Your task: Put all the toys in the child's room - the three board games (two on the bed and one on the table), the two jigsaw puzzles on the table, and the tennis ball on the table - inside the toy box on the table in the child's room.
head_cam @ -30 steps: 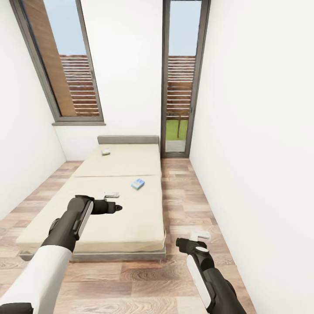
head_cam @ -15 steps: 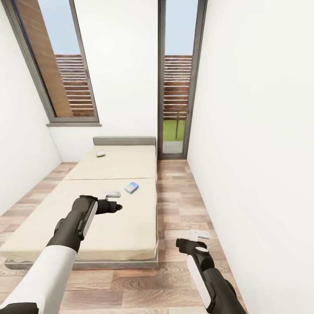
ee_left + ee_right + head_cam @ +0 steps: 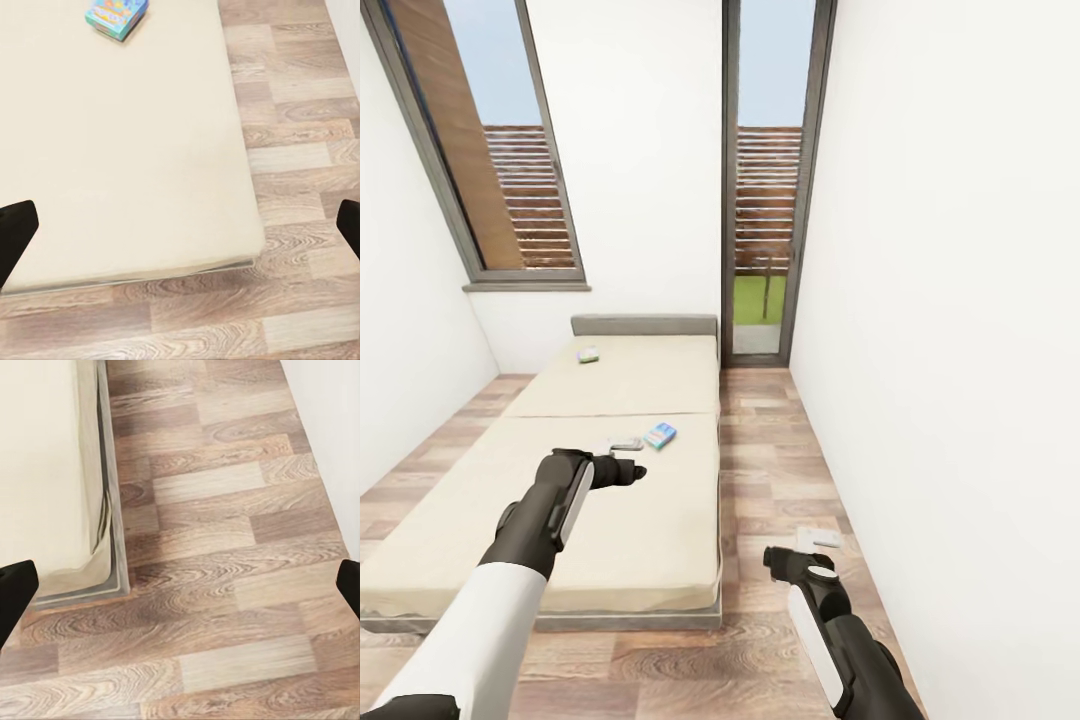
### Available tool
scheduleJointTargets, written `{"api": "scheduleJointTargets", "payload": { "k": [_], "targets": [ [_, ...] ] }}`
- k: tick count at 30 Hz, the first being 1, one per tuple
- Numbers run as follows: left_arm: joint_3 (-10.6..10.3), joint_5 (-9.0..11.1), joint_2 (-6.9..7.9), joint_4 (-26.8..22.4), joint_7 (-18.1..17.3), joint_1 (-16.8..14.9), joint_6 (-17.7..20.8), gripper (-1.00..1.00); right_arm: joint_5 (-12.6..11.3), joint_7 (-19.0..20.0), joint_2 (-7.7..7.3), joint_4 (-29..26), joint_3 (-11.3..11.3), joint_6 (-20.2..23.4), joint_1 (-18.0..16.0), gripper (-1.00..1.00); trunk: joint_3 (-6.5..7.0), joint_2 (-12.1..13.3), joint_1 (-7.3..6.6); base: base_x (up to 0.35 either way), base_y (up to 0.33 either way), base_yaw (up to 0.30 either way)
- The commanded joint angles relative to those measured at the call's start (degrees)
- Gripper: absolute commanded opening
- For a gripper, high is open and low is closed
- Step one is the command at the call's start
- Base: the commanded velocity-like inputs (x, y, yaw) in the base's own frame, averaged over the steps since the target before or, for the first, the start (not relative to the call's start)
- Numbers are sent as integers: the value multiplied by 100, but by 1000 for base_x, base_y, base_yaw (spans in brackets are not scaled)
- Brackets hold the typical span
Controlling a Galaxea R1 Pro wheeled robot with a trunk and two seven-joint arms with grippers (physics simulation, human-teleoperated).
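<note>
Two board games lie on the bed (image 3: 660,520): the near board game (image 3: 660,435) sits by the mattress's right edge, the far board game (image 3: 588,354) up by the headboard. Your left claw (image 3: 632,458) hovers over the mattress, fingers spread wide with nothing between them; the near game lies just ahead of it and slightly to the right, long axis angled away toward the right. Your right claw (image 3: 815,540), also spread and empty, hangs over the floor beside the bed, farther from that game. Judgement: left arm takes it.
</note>
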Motion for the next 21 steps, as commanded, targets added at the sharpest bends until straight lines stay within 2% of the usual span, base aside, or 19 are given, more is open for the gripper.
{"api": "scheduleJointTargets", "payload": {
  "k": [1, 9, 21],
  "targets": [
    [11, -58, -5, -6, -49, -5, 20, 100, -58, -54, 0, -7, 8, 13, -5, 100, -13, -13, 6, 201, 0, 0],
    [6, -60, -7, -6, -46, -4, 15, 100, -69, -53, 0, -7, -3, 6, -5, 100, -13, -13, 6, 118, 0, 0],
    [4, -57, -13, -6, -46, -4, 15, 100, -83, -46, 0, -8, -9, 4, -5, 100, -13, -13, 6, 261, 0, 0]
  ]
}}
